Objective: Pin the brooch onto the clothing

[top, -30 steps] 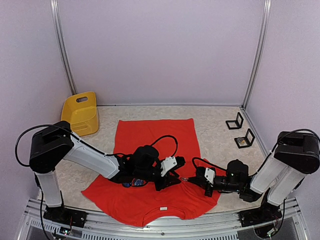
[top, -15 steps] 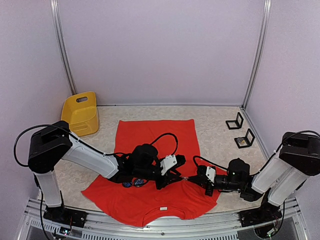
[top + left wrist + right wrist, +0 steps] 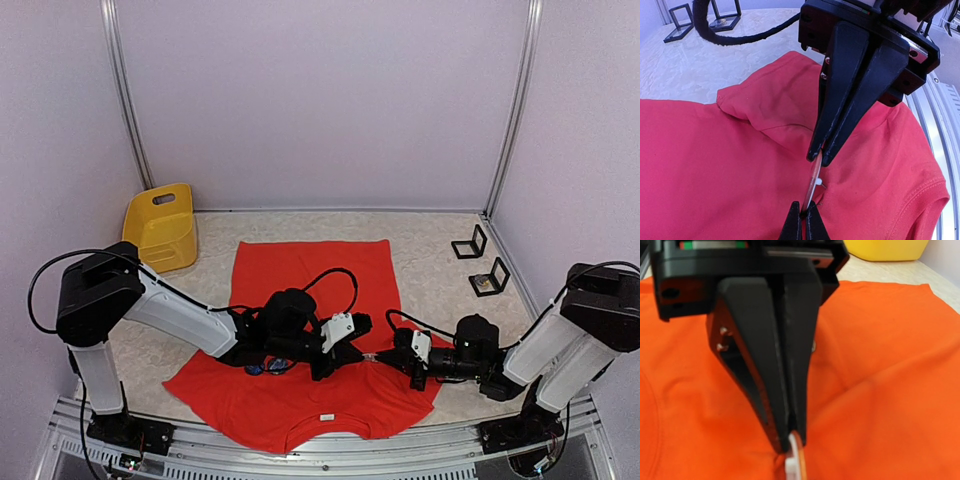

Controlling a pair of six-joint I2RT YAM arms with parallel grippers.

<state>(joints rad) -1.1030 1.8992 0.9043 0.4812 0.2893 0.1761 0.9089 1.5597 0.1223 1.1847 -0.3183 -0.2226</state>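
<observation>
On the surface (image 3: 430,250), the red-orange T-shirt (image 3: 310,290) is spread between a yellow bin (image 3: 163,228) and two black stands (image 3: 470,243). Over it, the left gripper (image 3: 801,220) and the right gripper (image 3: 821,155) are each closed on one end of the thin brooch (image 3: 813,180).

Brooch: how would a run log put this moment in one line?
left gripper: shut on brooch | right gripper: shut on brooch | brooch: edge-on between both grippers, over shirt

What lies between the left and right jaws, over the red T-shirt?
A thin brooch, gripped at both ends; the left wrist view shows it.
</observation>
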